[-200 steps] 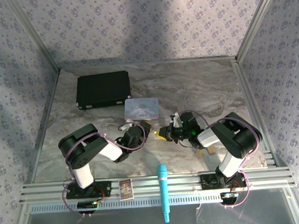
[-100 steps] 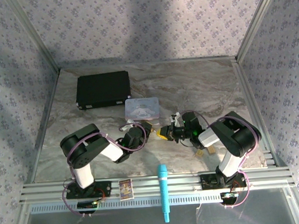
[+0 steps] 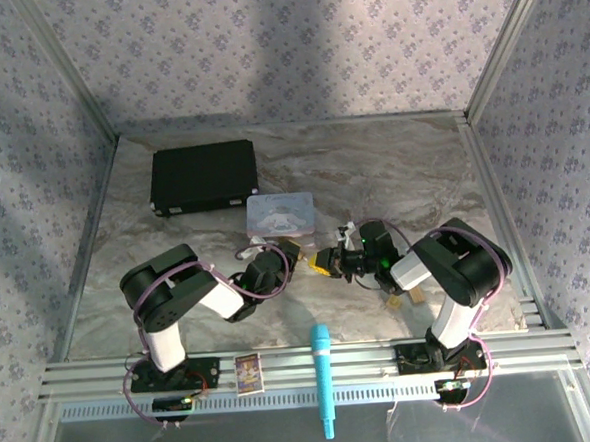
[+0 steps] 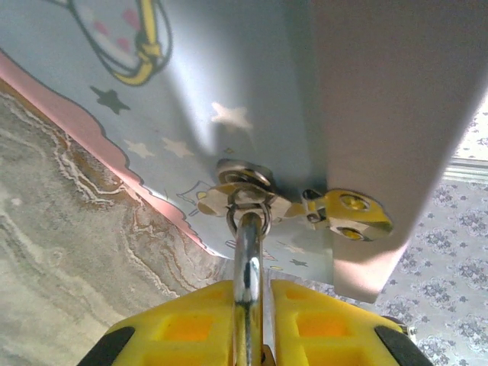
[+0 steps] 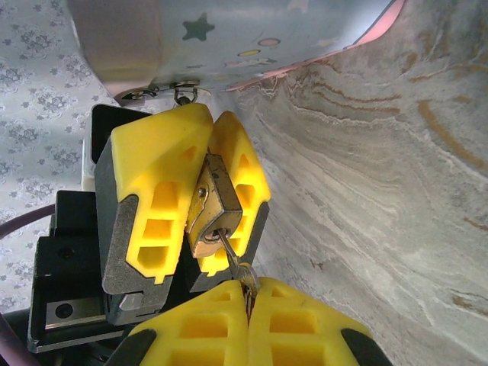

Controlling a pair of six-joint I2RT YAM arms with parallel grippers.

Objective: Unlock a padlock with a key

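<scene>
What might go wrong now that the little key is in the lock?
1. The thin key, pinched by the right gripper, sits in the padlock. A crooked twist might bend it or make it slip out.
2. The left gripper pinches the small padlock by its sides, so the lock may turn with the key instead of opening.
3. The pastel tin is very near both grippers and might get bumped.

Marble table [image 3: 372, 166] bears black case [image 3: 203, 176], pastel tin [image 3: 280, 215].
</scene>
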